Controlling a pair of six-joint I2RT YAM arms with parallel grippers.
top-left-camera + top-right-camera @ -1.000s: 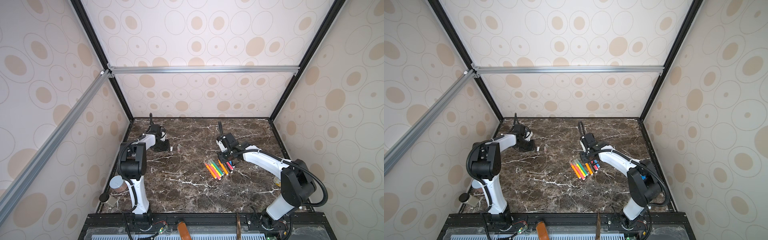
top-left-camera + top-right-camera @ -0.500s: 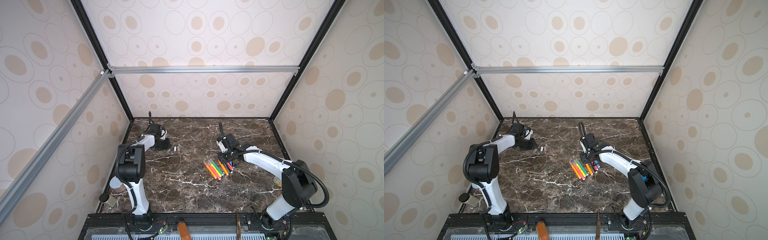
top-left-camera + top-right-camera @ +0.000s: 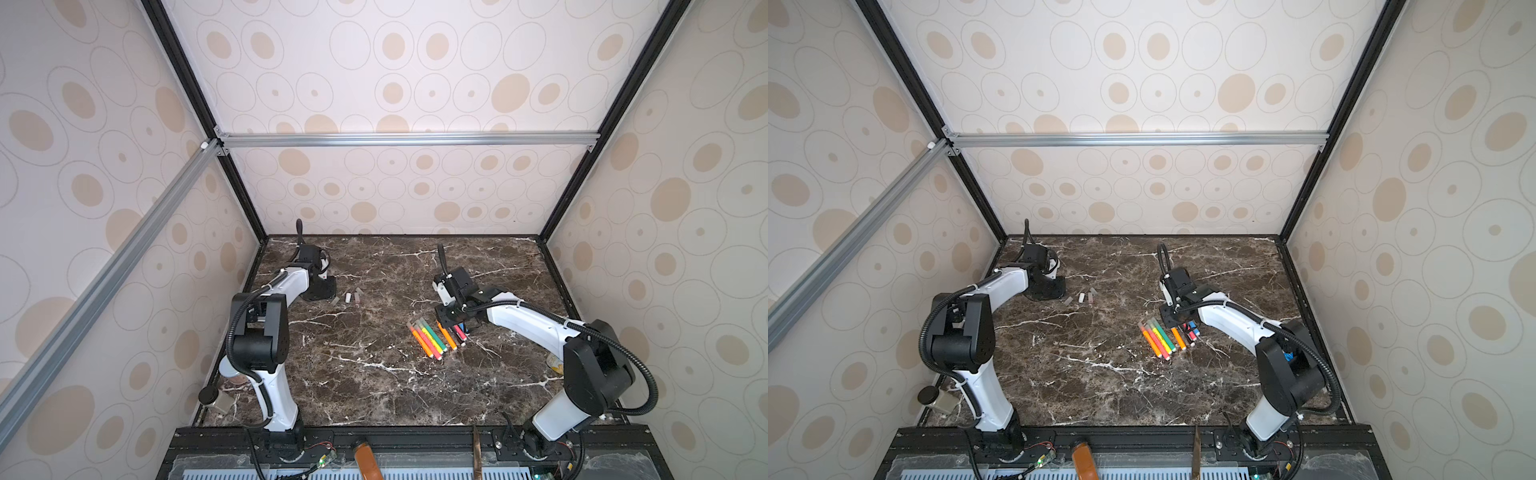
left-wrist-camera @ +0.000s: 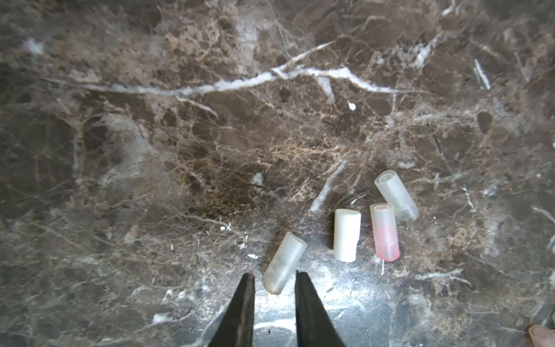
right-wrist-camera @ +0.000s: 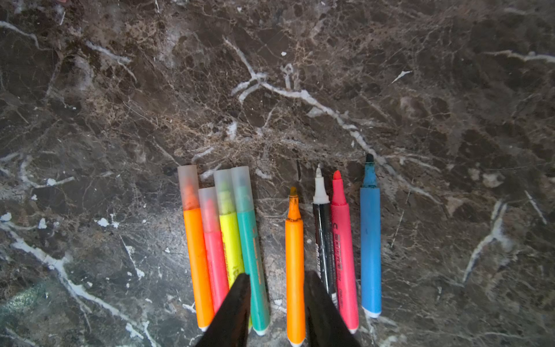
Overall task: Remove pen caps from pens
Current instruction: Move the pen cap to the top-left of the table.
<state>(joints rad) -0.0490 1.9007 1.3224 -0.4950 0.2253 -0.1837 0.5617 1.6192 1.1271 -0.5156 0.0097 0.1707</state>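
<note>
You have eight pens (image 5: 295,255) on the right. Four are capped: orange, pink, yellow and green. Four are bare-tipped: orange, black, pink and blue. On the far left you have four loose pen caps (image 4: 347,235), three whitish and one red-tinted cap (image 4: 385,231).

Loose caps (image 4: 347,235) left, pens (image 5: 295,255) right, on tabletop (image 3: 374,386)
Four caps back left; eight pens abreast right of centre, four capped left of four uncapped.
</note>
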